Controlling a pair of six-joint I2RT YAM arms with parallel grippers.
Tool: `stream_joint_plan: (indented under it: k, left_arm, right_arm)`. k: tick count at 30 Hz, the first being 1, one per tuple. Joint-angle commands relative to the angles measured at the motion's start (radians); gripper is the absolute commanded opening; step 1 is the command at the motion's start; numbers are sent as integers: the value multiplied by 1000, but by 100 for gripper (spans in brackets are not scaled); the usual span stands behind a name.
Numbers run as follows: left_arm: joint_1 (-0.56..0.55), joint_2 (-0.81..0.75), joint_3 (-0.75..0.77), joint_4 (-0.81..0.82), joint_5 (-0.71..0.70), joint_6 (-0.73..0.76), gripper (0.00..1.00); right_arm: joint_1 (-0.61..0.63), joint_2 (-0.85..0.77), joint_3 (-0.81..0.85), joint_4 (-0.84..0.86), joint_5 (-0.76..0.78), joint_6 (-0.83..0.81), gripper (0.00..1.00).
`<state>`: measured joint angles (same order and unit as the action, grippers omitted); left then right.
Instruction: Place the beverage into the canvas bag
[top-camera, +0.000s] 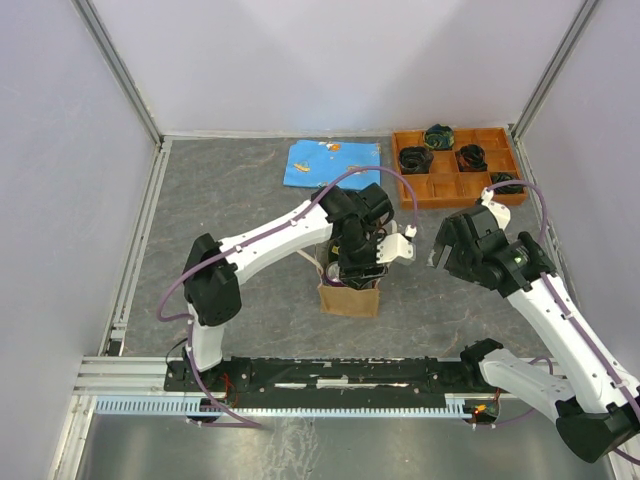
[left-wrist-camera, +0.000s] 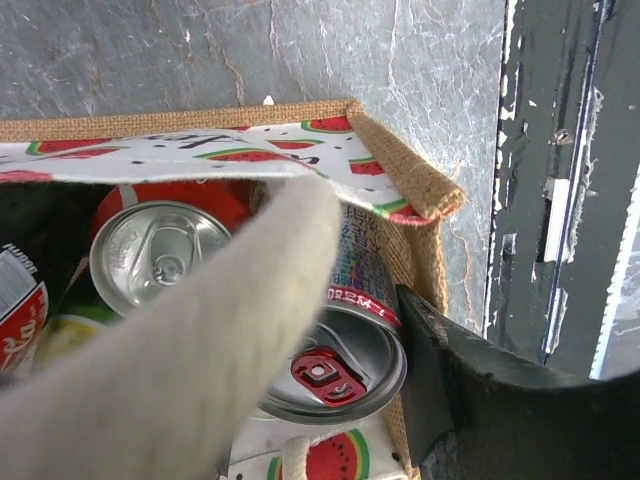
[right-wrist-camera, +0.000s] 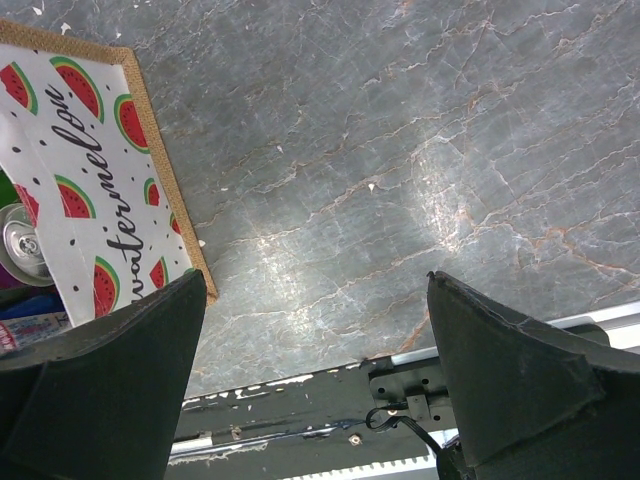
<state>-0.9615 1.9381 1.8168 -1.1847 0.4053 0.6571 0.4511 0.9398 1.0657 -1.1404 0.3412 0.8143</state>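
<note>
1. The canvas bag (top-camera: 350, 298) is being shown upright on the grey table (top-camera: 240, 200), between the two arms.
2. The left gripper (top-camera: 358, 268) is being held down in the mouth of the bag.
3. In the left wrist view, the beverage can (left-wrist-camera: 335, 375), fitted with a red pull tab, is being shown inside the bag, close to a corner of the burlap wall (left-wrist-camera: 410, 190).
4. One dark finger (left-wrist-camera: 450, 390) is being pressed against the can's side. The other finger is being hidden by the white rope handle (left-wrist-camera: 220, 340), so it cannot be told whether the claw is clenched or released.
5. The can's label is being shown in small blue and red print that is too fine to be read.
6. A second can (left-wrist-camera: 160, 250), silver-topped, is being shown beside the first.
7. On the bag's white panel (right-wrist-camera: 80, 190), red watermelon slices are being shown, and the cursive word "watermelon" is being read.
8. The right gripper (right-wrist-camera: 315, 290) is being held released, jaws spread wide and grasping nothing, above bare table beside the bag.
9. A blue cloth (top-camera: 333, 163) and an orange tray (top-camera: 440, 203) are being shown at the far side.
</note>
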Motion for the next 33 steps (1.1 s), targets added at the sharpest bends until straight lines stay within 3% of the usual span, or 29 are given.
stream_joint_plan:
  k: [1, 22, 25, 30, 33]
  left_arm:
    - [-33, -71, -34, 43, 6, -99, 3]
    - [-91, -99, -167, 148, -128, -245, 4]
    - [-98, -97, -143, 150, -120, -255, 23]
    - [-114, -104, -97, 136, -77, -267, 64]
    - [-118, -112, -57, 114, -39, -271, 77]
  right_arm:
    - [-3, -5, 37, 13, 18, -8, 99]
    - [-5, -56, 17, -1, 17, 13, 99]
    - [-5, -67, 13, -5, 16, 17, 99]
    - [-5, -76, 8, -8, 11, 26, 99]
    - [-5, -80, 6, -7, 8, 30, 99]
